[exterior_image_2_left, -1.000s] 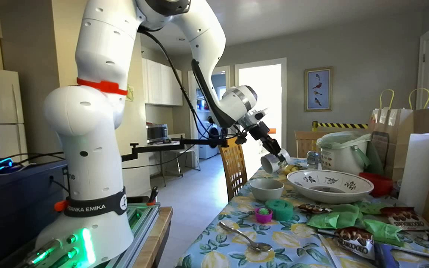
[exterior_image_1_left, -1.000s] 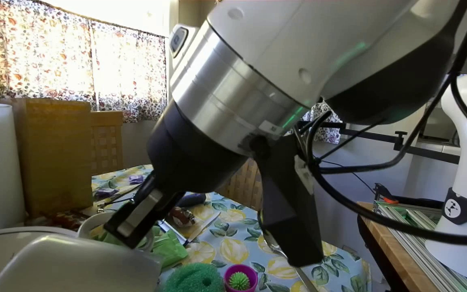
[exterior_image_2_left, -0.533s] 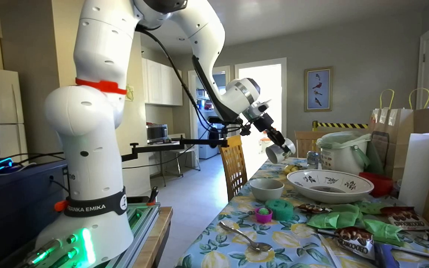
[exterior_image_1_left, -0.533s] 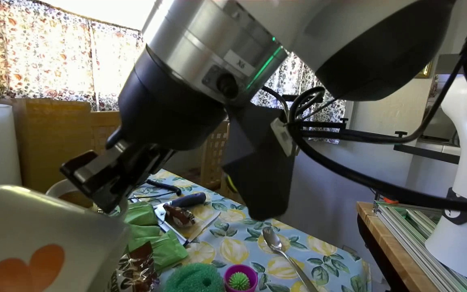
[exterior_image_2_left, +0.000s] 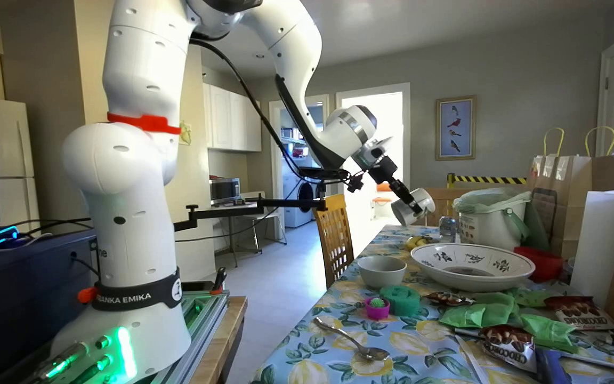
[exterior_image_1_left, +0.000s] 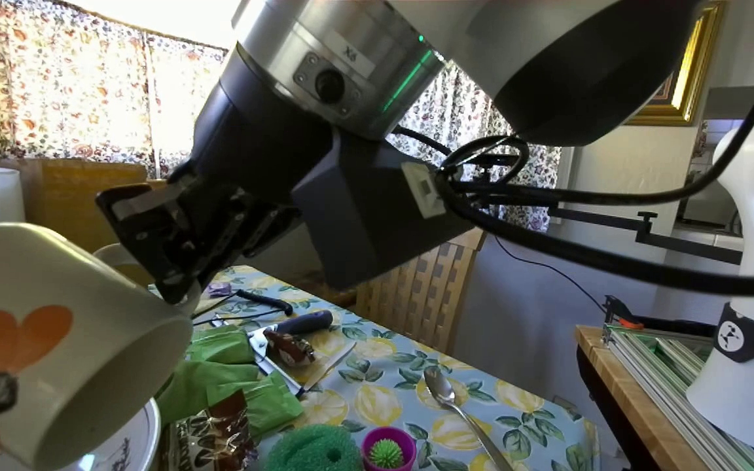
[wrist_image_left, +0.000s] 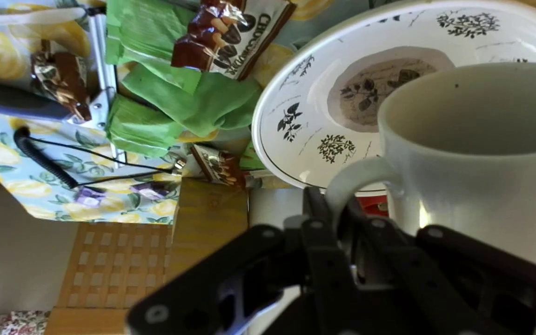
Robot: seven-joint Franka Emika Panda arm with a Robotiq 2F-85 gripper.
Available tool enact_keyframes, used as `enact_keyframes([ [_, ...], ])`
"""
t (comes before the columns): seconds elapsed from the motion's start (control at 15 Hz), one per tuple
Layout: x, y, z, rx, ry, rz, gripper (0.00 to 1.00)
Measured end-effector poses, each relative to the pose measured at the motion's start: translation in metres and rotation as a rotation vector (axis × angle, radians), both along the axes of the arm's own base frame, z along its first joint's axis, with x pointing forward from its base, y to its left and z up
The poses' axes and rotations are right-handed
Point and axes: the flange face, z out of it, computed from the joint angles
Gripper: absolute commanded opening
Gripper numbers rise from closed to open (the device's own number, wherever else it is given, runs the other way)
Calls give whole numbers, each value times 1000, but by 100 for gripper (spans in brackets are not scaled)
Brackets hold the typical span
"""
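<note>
One cloth-covered, lemon-print table (exterior_image_2_left: 419, 368) spans the scene, and one white robot arm (exterior_image_2_left: 142, 202) leans over it. The step in hand looks like a tilted carry in mid-air; the next move seems to call for a steady squeeze and gentle wrist motion, since a one-sided hold could swing. Two wooden chairs (exterior_image_2_left: 333, 234) show in an exterior view, then one white bucket (exterior_image_2_left: 491, 226) toward the back. Nearer sits one wide, leaf-printed dish (exterior_image_2_left: 461, 282), with one plain bowl (exterior_image_2_left: 381, 276) close beside it. The one gripper (wrist_image_left: 336, 204) is drawn narrow, pinching one white mug (exterior_image_1_left: 63, 347) by its handle (wrist_image_left: 359, 173), one finger on each side of the loop. The mug, marked with an orange flower, hangs in the air above the table, tipped past its side with its mouth slanting down; it overlaps the dish in the wrist view, but whether it is directly over it I cannot tell. Only part of its inner wall shows. Smaller things lie toward the foreground of an exterior view: green packets (exterior_image_2_left: 464, 314), too overlapped to count; one spoon (exterior_image_2_left: 373, 353); three brown packets (exterior_image_2_left: 509, 346); one round green sponge (exterior_image_2_left: 400, 300); just beside it, one pink cup (exterior_image_2_left: 377, 313) holding one spiky green ball (exterior_image_1_left: 386, 453).
</note>
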Motion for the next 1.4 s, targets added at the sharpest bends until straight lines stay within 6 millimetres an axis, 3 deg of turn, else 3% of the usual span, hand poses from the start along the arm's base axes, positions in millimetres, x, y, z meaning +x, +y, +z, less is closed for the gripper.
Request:
enact_keyframes([
  [0.87, 1, -8, -1, 222, -21, -164, 3],
  [1.4, -4, -17, -18, 224, 176, -265, 3],
])
